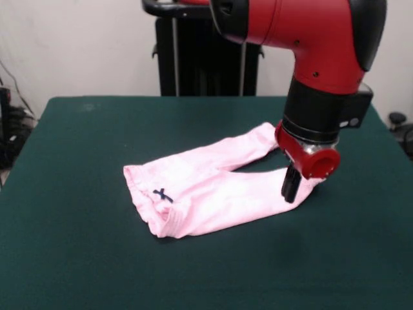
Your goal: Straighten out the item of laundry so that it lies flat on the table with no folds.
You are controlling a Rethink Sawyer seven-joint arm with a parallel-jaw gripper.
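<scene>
Your gripper is blocking the pink pants' leg cuff; gripper shut, green table lying beneath.

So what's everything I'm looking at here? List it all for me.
baby pants: one, pale pink, spread near the table's middle, waistband toward the left, two legs running right.
bow: one, dark blue, on the waistband.
table: one, dark green cloth top, filling most of the picture.
black stand: one, behind the table's far edge, against a pale wall.
cables and dark gear: a few, at the left edge, unclear.
robot arm: one, red and black, reaching down from the top right.
gripper: one, black, touching the end of the nearer leg; shut.
</scene>
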